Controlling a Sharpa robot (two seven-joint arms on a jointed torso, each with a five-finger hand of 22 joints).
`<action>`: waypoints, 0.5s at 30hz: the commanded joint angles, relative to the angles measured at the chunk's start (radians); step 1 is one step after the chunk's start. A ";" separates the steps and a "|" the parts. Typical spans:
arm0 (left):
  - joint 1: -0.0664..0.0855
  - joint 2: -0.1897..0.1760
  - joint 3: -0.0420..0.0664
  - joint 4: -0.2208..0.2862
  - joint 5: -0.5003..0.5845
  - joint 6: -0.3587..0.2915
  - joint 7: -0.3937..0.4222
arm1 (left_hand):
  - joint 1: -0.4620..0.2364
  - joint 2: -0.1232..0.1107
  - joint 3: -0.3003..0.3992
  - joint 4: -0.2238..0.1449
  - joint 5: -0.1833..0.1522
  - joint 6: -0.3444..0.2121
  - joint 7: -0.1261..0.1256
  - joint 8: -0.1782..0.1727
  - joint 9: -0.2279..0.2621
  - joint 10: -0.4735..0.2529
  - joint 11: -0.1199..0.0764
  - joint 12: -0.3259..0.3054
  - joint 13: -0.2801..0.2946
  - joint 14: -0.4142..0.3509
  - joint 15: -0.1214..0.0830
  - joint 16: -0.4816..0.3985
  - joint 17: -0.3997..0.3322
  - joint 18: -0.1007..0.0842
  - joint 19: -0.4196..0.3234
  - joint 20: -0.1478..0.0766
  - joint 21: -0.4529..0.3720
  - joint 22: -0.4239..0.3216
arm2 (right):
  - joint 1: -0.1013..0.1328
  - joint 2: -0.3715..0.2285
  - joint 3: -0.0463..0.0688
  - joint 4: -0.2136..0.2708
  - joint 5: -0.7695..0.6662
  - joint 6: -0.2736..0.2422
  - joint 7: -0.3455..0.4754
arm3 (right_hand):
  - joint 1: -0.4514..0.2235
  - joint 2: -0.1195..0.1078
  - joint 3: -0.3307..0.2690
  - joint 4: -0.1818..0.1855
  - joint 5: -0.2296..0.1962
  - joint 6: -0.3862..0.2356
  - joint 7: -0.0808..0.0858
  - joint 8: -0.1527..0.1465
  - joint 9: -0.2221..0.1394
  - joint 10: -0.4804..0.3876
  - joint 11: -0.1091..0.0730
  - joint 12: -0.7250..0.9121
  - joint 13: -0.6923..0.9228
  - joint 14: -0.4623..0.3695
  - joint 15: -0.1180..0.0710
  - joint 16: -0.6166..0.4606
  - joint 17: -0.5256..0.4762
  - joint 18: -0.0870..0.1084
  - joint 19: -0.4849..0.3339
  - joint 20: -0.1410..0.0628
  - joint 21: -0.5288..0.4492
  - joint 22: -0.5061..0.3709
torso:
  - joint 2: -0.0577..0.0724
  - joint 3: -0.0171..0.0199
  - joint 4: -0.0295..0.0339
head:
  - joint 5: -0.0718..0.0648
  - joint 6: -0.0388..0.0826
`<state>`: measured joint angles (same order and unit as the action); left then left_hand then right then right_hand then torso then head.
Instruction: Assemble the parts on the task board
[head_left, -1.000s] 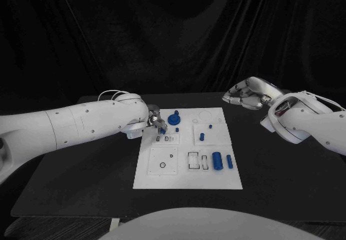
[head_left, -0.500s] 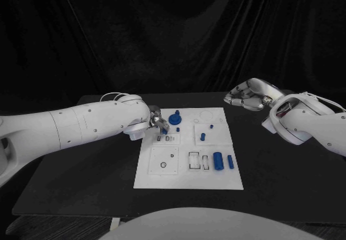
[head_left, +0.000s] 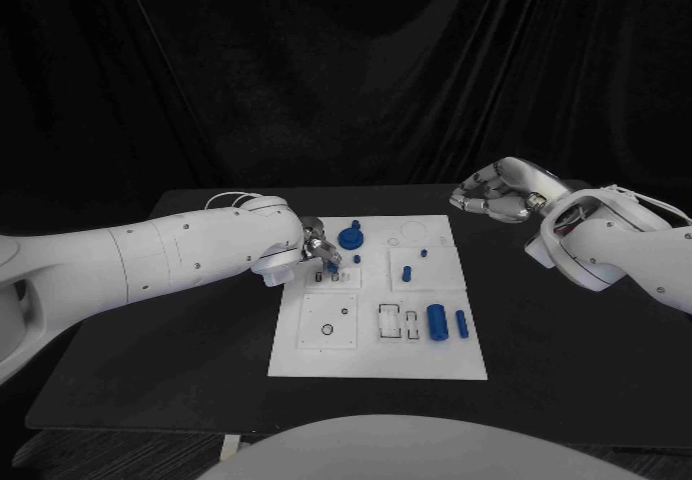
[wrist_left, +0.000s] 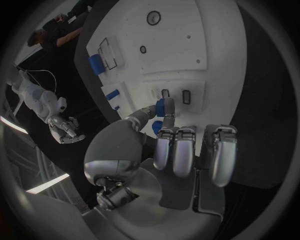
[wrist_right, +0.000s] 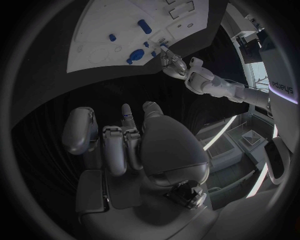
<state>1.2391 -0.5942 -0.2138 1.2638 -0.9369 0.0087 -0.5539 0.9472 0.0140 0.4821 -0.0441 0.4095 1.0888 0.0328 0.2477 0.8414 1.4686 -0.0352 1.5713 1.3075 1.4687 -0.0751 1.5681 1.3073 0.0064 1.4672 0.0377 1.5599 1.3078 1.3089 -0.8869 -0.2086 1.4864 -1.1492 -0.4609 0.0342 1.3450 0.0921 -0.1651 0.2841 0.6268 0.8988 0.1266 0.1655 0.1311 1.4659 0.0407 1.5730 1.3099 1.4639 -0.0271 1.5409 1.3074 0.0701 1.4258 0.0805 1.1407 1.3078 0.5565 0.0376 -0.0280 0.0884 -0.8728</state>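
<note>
Board (head_left: 378, 340) of white plate lies mid-counter (head_left: 577, 350), carrying blue parts (head_left: 437, 322) near its right side and far end. Left robot hand (head_left: 315, 254) pinches a small blue part (wrist_left: 165, 107) over the board's far-left slots. Right robot hand (head_left: 488, 195) hovers clenched, holding nothing, beyond the board's far-right corner.

A robot lab or test studio: black curtains (head_left: 346, 90) behind a black table (head_left: 159, 370) with a white task board (head_left: 378, 355).
</note>
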 joint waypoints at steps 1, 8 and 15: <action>-0.004 0.001 0.001 0.000 0.010 -0.010 0.007 | 0.000 0.007 0.003 0.002 0.001 -0.004 -0.002 -0.004 0.001 0.102 -0.002 -0.001 0.263 0.102 -0.005 0.003 0.264 -0.001 0.088 -0.004 -0.006 0.254 | -0.003 -0.001 0.001 0.001 -0.005 -0.004 -0.012 | 0.009 0.000 0.005 -0.001 0.006 -0.005 0.002 -0.006 -0.001 0.105 0.006 -0.002 0.261 0.096 0.003 -0.004 0.224 0.019 -0.007 0.001 -0.003 0.144 | 0.000 0.0002 -0.0001 | 0.001 0.000; -0.007 -0.003 0.001 0.002 0.010 -0.006 0.007 | -0.001 0.009 0.004 0.004 -0.001 -0.003 -0.001 -0.004 0.001 0.102 -0.002 -0.001 0.263 0.102 -0.005 0.003 0.264 0.000 0.086 -0.004 -0.007 0.253 | -0.006 -0.001 0.001 -0.001 -0.005 -0.001 -0.012 | 0.011 0.000 0.007 -0.001 0.009 -0.006 0.002 -0.007 -0.002 0.105 0.005 -0.002 0.261 0.096 0.003 -0.003 0.225 0.019 -0.008 0.001 -0.005 0.144 | 0.000 -0.0002 -0.0005 | 0.006 0.000; -0.010 -0.005 0.001 0.005 0.010 0.002 0.007 | -0.001 0.009 0.004 0.004 -0.001 -0.003 -0.001 -0.005 0.001 0.102 -0.002 -0.001 0.263 0.102 -0.005 0.003 0.264 0.000 0.086 -0.004 -0.007 0.253 | -0.010 0.001 0.001 -0.003 -0.005 0.002 -0.011 | 0.013 0.001 0.009 -0.001 0.012 -0.006 0.002 -0.007 -0.002 0.105 0.006 -0.002 0.261 0.095 0.003 -0.005 0.223 0.019 -0.009 0.001 -0.008 0.143 | -0.001 0.0000 -0.0002 | 0.013 0.000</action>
<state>1.2309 -0.6001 -0.2138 1.2653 -0.9347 0.0088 -0.5539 0.9471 0.0140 0.4821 -0.0441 0.4075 1.0862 0.0361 0.2477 0.8413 1.4686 -0.0352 1.5713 1.3075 1.4687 -0.0751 1.5681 1.3081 0.0064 1.4672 0.0377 1.5561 1.3076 1.3007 -0.8856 -0.2082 1.4844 -1.1492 -0.4604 0.0342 1.3449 0.0920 -0.1624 0.2814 0.6381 0.8987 0.1266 0.1620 0.1303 1.4659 0.0407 1.5731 1.3099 1.4639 -0.0271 1.5410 1.3074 0.0702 1.4258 0.0805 1.1345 1.3076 0.5560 0.0374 -0.0282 0.1006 -0.8728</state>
